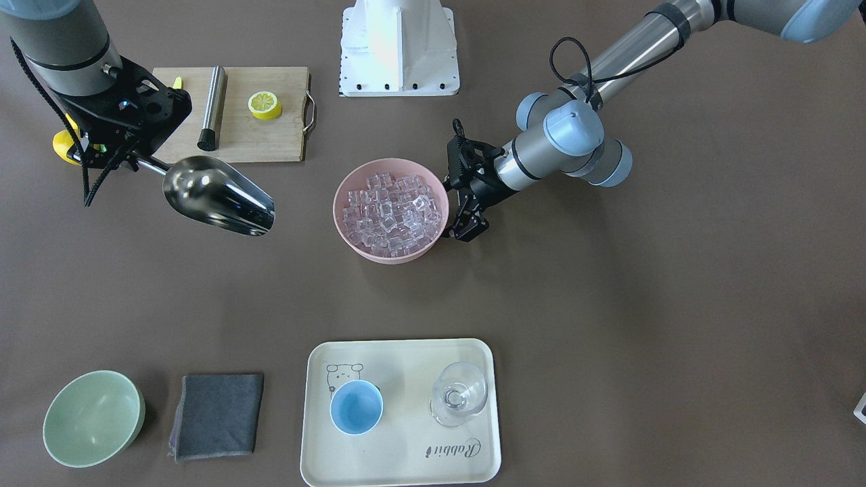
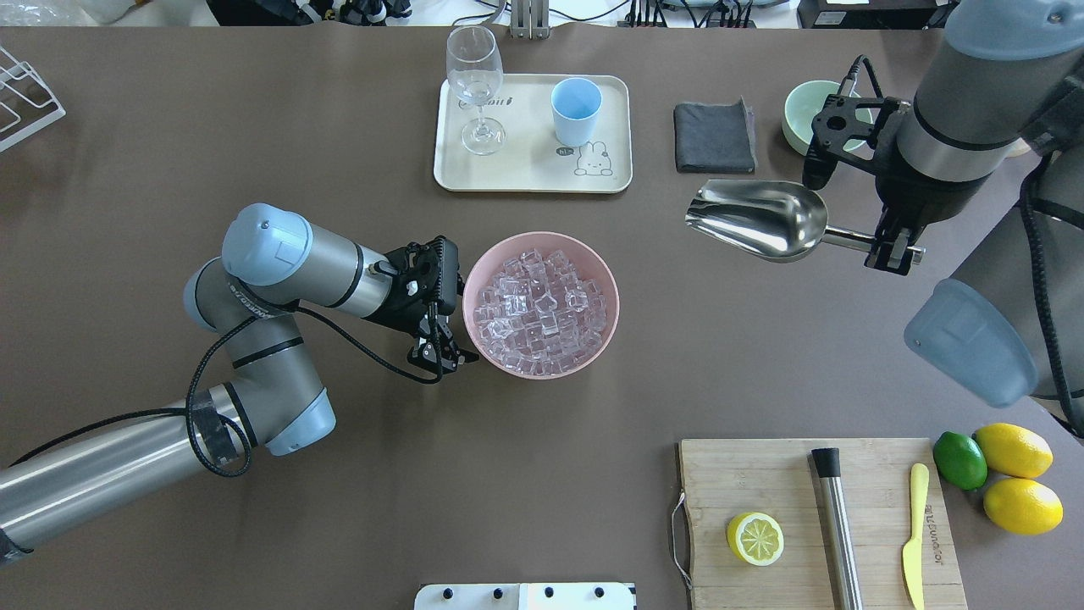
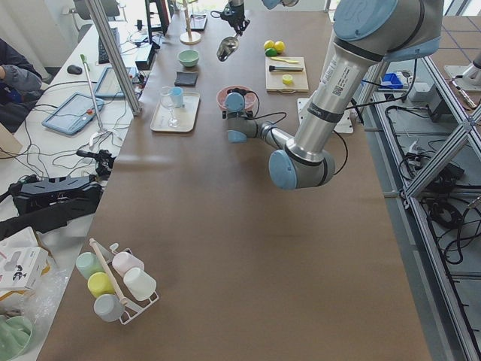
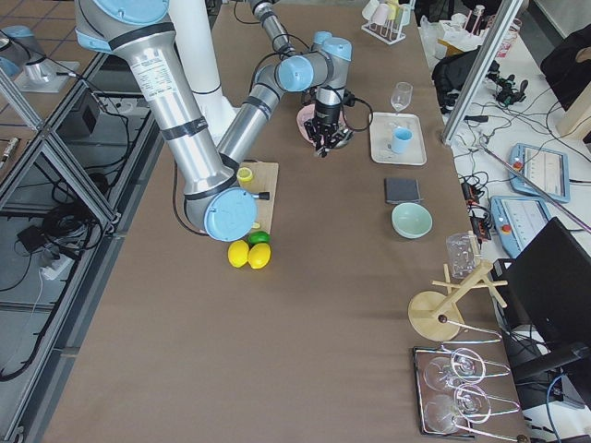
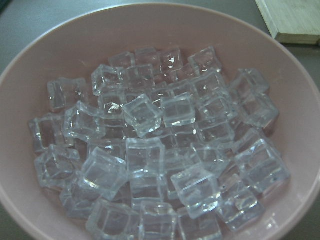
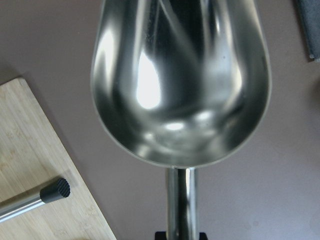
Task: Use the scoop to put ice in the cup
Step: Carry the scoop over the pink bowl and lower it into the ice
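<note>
The ice (image 1: 392,213) is a heap of clear cubes in a pink bowl (image 2: 505,247) at the table's middle, and it fills the left wrist view (image 5: 160,150). My right gripper (image 2: 889,250) is shut on the rod handle of the steel scoop (image 2: 762,219). It holds the scoop empty above the table, right of the bowl in the overhead view (image 6: 180,75). The light-blue cup (image 2: 576,110) stands empty on a cream tray (image 2: 525,178) at the far side. My left gripper (image 2: 439,360) sits just beside the bowl's left rim. Its fingers are open and empty.
A clear stemmed glass (image 2: 474,85) shares the tray. A grey cloth (image 2: 714,135) and a pale-green bowl (image 2: 804,106) lie right of it. A cutting board (image 2: 762,474) near me holds a lemon half (image 2: 754,538), a steel cylinder (image 2: 838,525) and a yellow knife (image 2: 913,534).
</note>
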Action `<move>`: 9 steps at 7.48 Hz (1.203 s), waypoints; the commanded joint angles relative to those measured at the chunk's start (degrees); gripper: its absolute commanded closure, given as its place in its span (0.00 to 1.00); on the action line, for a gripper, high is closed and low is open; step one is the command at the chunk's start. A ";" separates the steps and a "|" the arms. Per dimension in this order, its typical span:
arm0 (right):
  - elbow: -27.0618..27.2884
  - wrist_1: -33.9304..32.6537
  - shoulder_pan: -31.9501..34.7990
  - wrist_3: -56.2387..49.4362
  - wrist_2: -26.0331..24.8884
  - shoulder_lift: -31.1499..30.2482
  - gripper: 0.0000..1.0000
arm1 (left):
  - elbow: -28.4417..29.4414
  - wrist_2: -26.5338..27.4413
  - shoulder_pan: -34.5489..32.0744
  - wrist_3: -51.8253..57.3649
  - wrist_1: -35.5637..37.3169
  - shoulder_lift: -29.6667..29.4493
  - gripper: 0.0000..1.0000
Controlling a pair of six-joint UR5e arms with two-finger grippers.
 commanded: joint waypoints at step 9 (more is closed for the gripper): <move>-15.85 -24.20 -11.02 -16.27 -15.62 26.14 1.00 | -0.01 0.53 -0.30 -1.68 -0.08 -0.26 0.02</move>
